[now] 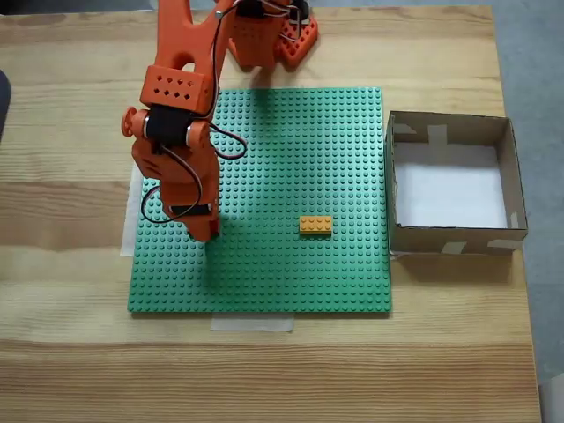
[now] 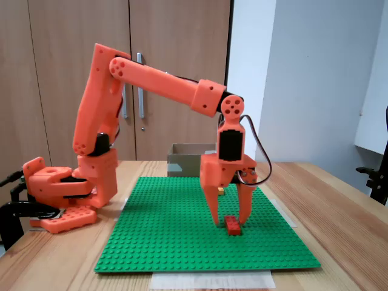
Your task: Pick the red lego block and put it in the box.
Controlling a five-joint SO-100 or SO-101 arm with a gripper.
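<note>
Right now my pincer (image 2: 230, 222) points straight down at the green studded plate (image 1: 291, 264), its two fingers spread apart and standing on either side of the red brick (image 2: 232, 225). In a fixed view from the side, the brick lies flat on the plate between my fingertips, one finger (image 2: 213, 209) on its left and the other (image 2: 245, 209) on its right; whether either tip touches it, I cannot tell. I have hold of nothing: the brick rests on the studs, not lifted.

In a fixed view from above, my pincer (image 1: 203, 231) covers the red brick, so I cannot make it out there. An orange-yellow brick (image 1: 315, 225) sits on the plate well apart from my fingers, to their right in that view, about level with them. From the side, a little of that yellow brick (image 2: 221, 191) peeks out behind my pincer.

Beyond it, further right in the view from above, stands the cardboard box (image 1: 507, 176), just beside the plate's right edge, with low brown walls, a white floor and pale tape at the corners. From the side view the box (image 2: 185, 159) shows behind my pincer, at the far edge of the plate.

Everything stands on a wooden table (image 1: 70, 370), and my arm's base (image 2: 60, 194) sits off the plate, to the left of my pincer in the side view.
</note>
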